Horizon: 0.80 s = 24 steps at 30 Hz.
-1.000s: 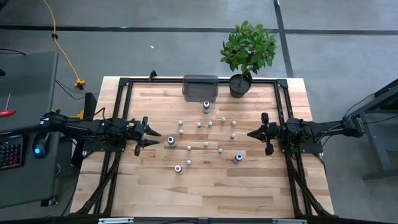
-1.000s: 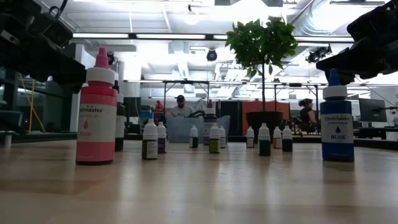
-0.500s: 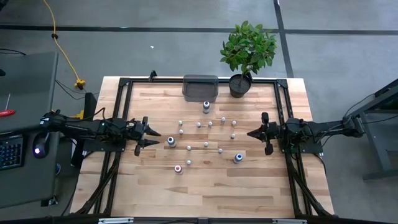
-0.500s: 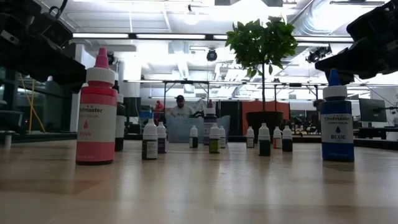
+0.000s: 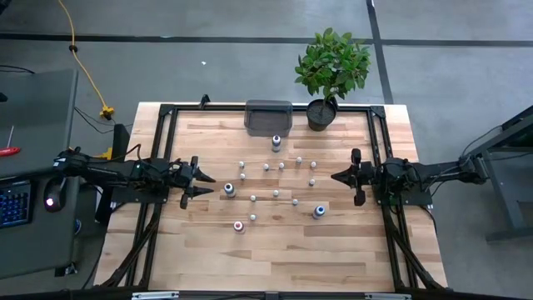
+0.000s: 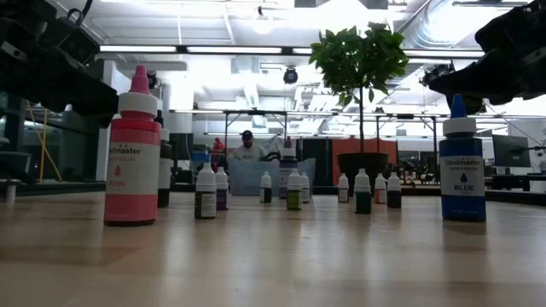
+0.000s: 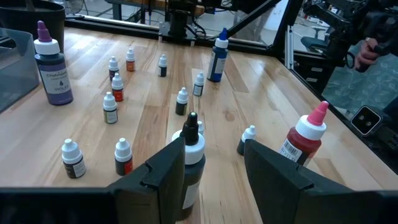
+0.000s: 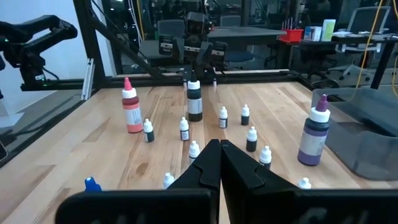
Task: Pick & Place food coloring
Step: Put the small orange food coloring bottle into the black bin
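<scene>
Several tiny white-capped food coloring bottles (image 5: 275, 179) stand upright on the wooden table's middle. With them stand larger ones: purple (image 5: 276, 142), black (image 5: 229, 191), red (image 5: 239, 225) and blue (image 5: 318, 212). My left gripper (image 5: 206, 183) hovers open at the table's left, above the wood. The black bottle (image 7: 191, 158) stands a little beyond its fingers, apart from them. My right gripper (image 5: 335, 177) hovers shut at the table's right, its fingers (image 8: 221, 158) closed with nothing between them, pointing level toward the bottles.
A grey tray (image 5: 268, 117) sits at the table's far edge, with a potted green plant (image 5: 331, 67) to its right. A black frame (image 5: 166, 125) runs around the table top. Bare wood lies toward the near edge. People sit in the room beyond the table (image 6: 247, 147).
</scene>
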Available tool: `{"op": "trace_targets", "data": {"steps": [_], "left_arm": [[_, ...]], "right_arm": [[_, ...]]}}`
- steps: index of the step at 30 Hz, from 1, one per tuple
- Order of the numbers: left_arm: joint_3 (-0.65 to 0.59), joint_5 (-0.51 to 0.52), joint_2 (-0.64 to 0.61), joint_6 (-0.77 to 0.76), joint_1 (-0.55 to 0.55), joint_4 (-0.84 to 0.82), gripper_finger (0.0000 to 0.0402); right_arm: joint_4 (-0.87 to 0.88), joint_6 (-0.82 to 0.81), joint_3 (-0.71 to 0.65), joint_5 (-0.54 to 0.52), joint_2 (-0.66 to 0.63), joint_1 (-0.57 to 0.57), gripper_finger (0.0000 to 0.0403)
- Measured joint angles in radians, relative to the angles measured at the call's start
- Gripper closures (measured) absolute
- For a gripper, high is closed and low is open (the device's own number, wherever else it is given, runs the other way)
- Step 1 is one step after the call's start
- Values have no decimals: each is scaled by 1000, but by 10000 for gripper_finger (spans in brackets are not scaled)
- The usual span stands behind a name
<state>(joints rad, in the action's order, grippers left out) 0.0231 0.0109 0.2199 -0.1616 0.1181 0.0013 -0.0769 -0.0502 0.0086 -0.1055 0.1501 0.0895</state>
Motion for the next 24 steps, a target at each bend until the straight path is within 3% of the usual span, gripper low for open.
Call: {"op": "trace_targets", "data": {"steps": [7, 13, 19, 24], "left_arm": [[0, 0, 0, 0, 0, 0, 238], [0, 0, 0, 0, 0, 0, 238], [0, 0, 0, 0, 0, 0, 238], [0, 0, 0, 0, 0, 0, 238]], "right_arm": [[15, -95, 0, 3, 0, 0, 402], [66, -22, 17, 7, 2, 0, 399], [187, 27, 125, -67, 19, 0, 378], [221, 30, 232, -102, 113, 0, 345]]}}
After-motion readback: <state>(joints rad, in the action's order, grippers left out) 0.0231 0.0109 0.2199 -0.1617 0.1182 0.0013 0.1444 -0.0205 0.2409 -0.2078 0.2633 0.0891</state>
